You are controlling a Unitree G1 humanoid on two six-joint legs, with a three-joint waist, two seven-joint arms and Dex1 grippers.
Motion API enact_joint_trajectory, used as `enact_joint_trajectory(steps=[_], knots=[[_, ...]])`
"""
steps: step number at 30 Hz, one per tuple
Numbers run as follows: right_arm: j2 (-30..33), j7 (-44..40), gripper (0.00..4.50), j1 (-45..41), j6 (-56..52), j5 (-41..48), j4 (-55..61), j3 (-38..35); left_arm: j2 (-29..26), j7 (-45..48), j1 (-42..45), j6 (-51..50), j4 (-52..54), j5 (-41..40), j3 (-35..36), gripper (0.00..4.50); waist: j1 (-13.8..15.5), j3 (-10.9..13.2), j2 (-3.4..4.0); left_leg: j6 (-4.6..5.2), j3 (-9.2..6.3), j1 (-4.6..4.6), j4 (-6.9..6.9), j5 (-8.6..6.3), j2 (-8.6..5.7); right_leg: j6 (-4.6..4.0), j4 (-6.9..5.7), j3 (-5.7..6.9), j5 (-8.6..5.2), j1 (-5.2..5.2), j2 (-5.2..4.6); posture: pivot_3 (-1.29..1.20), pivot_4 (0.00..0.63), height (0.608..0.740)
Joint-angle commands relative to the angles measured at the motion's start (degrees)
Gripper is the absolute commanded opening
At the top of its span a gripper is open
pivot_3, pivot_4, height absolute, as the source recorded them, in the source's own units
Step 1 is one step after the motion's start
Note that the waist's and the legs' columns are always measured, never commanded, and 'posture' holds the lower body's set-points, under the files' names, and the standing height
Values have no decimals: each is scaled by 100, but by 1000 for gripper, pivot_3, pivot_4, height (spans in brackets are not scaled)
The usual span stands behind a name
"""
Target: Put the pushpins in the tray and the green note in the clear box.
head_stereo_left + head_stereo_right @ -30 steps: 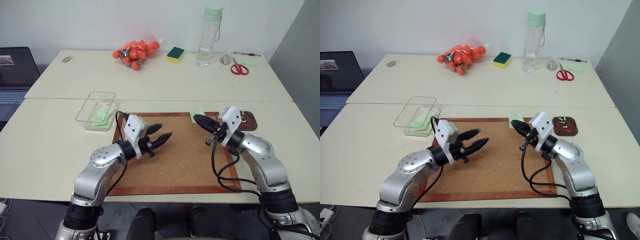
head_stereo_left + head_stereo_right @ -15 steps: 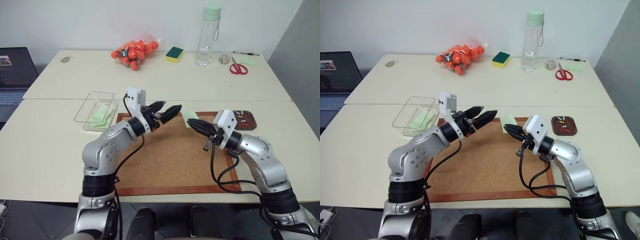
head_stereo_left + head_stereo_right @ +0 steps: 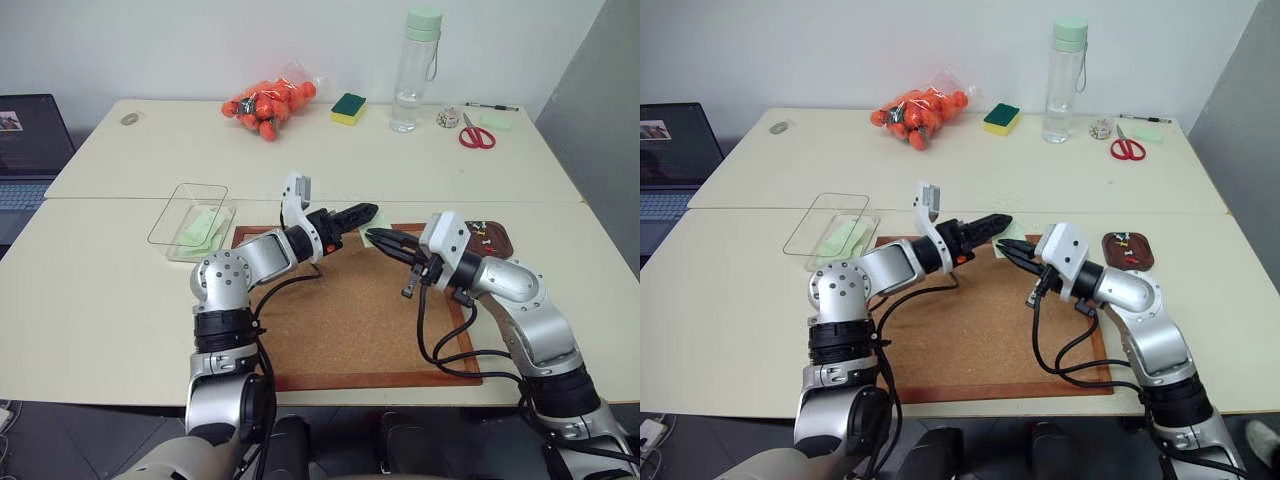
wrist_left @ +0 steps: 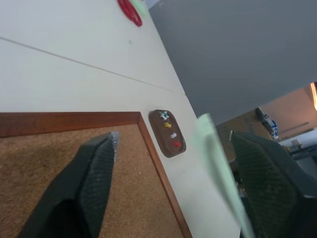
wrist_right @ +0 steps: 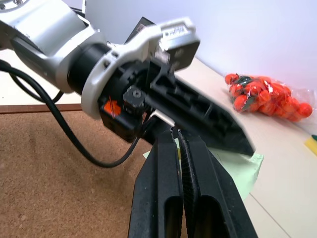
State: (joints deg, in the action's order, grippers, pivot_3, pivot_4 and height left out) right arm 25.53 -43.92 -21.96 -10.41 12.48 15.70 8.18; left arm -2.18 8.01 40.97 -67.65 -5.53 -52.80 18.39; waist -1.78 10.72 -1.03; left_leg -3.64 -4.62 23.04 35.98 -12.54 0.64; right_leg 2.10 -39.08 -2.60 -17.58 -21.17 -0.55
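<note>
My right gripper (image 3: pixel 376 237) is shut on the pale green note (image 5: pixel 241 166) and holds it above the cork board's far edge. My left gripper (image 3: pixel 362 213) points at it from the left, open. In the left wrist view its fingers (image 4: pixel 94 173) stand on either side of the note (image 4: pixel 216 159), which shows edge-on and lies closer to one finger. The small dark brown tray (image 3: pixel 498 241) sits just right of the board with coloured pushpins (image 4: pixel 171 134) in it. The clear box (image 3: pixel 192 218) stands left of the board with pale green slips inside.
The wood-framed cork board (image 3: pixel 340 320) lies under both arms. Along the table's far side are a bag of orange balls (image 3: pixel 270 100), a green-and-yellow sponge (image 3: pixel 350 108), a clear bottle (image 3: pixel 415 70) and red scissors (image 3: pixel 478 135). A laptop (image 3: pixel 30 140) sits at far left.
My left arm swung forward and to the right and rolled its wrist, bringing its open fingers around the note. My right gripper drifted slightly left with the note, still shut.
</note>
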Motion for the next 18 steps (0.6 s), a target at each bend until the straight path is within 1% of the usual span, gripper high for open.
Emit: enact_joint_trajectory(steps=[1, 4, 5, 6, 9, 11, 14, 16, 18], knots=[[29, -15, 0, -107, 59, -3, 267, 7, 51, -94, 147, -16, 18, -127, 77, 2781, 4, 0, 0, -1, 0, 0, 0, 1, -2, 0, 0, 0, 0, 0, -1, 0, 150, 740], [15, 5, 0, -125, 74, -19, 270, 18, 114, -195, 170, 51, -56, -168, 180, 2252, 4, 0, 0, -3, 0, 0, 0, 2, -2, 1, 0, -1, 1, 0, -2, 0, 150, 740], [11, 10, 0, -127, 77, -23, 268, 22, 127, -214, 178, 63, -70, -172, 203, 1966, 4, 0, 0, -4, 0, 0, 0, 2, -2, 1, 0, -1, 1, 0, -2, 0, 150, 740], [6, 17, 0, -129, 91, -30, 265, 25, 144, -232, 188, 73, -79, -179, 232, 1797, 4, 0, 0, -4, 0, 0, 0, 2, -2, 1, 0, 0, 1, 0, -2, 0, 150, 740], [-3, 42, 0, -128, 150, -65, 264, 43, 275, -392, 241, 100, -142, -364, 478, 1174, 4, 0, 0, -5, 0, 0, 0, 3, -2, 3, 0, 0, 1, 0, -2, 0, 150, 740], [-11, 56, 0, -127, 180, -91, 263, 54, 329, -489, 260, 71, -155, -489, 600, 878, 4, 1, -1, -5, 1, 0, 0, 3, -3, 3, 0, 0, 1, 0, -3, 0, 150, 740], [-18, 73, 0, -118, 253, -136, 242, 70, 399, -684, 289, 8, -168, -717, 783, 279, 4, 1, -1, -5, 1, 1, 0, 3, -3, 4, 0, 0, 1, 0, -3, 0, 150, 740], [-18, 77, 0, -104, 340, -186, 212, 81, 426, -821, 305, -22, -168, -871, 884, 5, 3, 1, -2, -5, 1, 1, 0, 3, -3, 4, 1, -1, 1, 0, -3, 0, 150, 740], [-19, 77, 0, -91, 436, -238, 176, 88, 424, -995, 329, -108, -176, -1046, 971, 5, 3, 1, -2, -5, 1, 1, 0, 3, -4, 4, 1, -1, 1, 0, -3, 0, 150, 740]])
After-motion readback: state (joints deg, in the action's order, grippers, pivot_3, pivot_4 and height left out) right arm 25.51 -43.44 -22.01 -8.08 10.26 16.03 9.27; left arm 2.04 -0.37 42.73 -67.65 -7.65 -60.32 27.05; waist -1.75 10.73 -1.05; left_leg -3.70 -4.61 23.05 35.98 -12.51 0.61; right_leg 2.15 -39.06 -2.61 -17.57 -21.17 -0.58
